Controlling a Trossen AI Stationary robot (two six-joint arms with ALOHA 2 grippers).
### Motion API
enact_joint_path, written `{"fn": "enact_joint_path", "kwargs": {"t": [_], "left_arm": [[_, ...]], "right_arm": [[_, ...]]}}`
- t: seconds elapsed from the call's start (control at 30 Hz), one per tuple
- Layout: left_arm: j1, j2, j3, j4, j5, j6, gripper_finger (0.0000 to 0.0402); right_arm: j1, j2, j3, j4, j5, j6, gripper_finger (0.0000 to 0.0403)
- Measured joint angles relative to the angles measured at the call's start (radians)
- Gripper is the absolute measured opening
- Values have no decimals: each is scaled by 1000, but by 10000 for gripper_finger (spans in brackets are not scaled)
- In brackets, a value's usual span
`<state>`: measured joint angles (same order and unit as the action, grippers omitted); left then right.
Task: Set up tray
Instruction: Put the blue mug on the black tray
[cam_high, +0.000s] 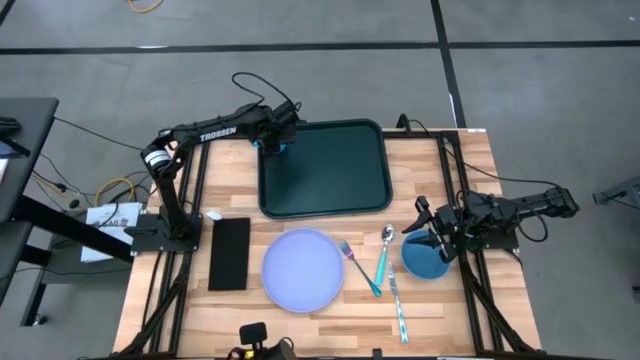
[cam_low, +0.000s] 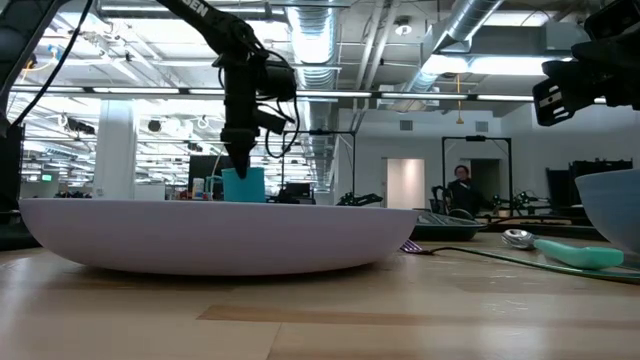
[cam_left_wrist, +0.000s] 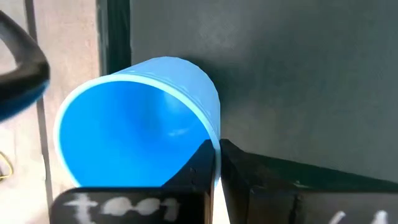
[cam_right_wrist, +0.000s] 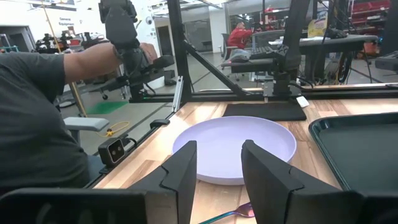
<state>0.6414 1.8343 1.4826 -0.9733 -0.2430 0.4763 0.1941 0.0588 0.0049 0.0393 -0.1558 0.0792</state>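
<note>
The dark green-black tray lies at the table's far middle. A blue cup is over the tray's far left corner, its mouth up, with my left gripper shut on its rim. In the low view the cup shows under the gripper, its bottom hidden behind the lavender plate. My right gripper waits open at the table's right, above a blue bowl, with nothing between its fingers. My left gripper pinches the cup's rim, one finger inside the cup and one outside its wall. The fingers come steeply from above, pointing down. The cup hangs nearly upright below them; whether its bottom rests on the tray I cannot tell.
The lavender plate lies near the front middle, a flat black rectangle to its left. A fork, a spoon and a knife lie right of the plate. A person's arm shows beyond the table's front.
</note>
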Motion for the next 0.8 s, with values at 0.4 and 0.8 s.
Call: {"fn": "enact_joint_path", "kwargs": {"t": [0.4, 0.8], "left_arm": [[-1, 0, 0, 30, 27, 35, 1], [-1, 0, 0, 31, 25, 40, 38]], "right_arm": [[0, 0, 0, 0, 0, 0, 118], [0, 0, 0, 0, 0, 0, 118]]}}
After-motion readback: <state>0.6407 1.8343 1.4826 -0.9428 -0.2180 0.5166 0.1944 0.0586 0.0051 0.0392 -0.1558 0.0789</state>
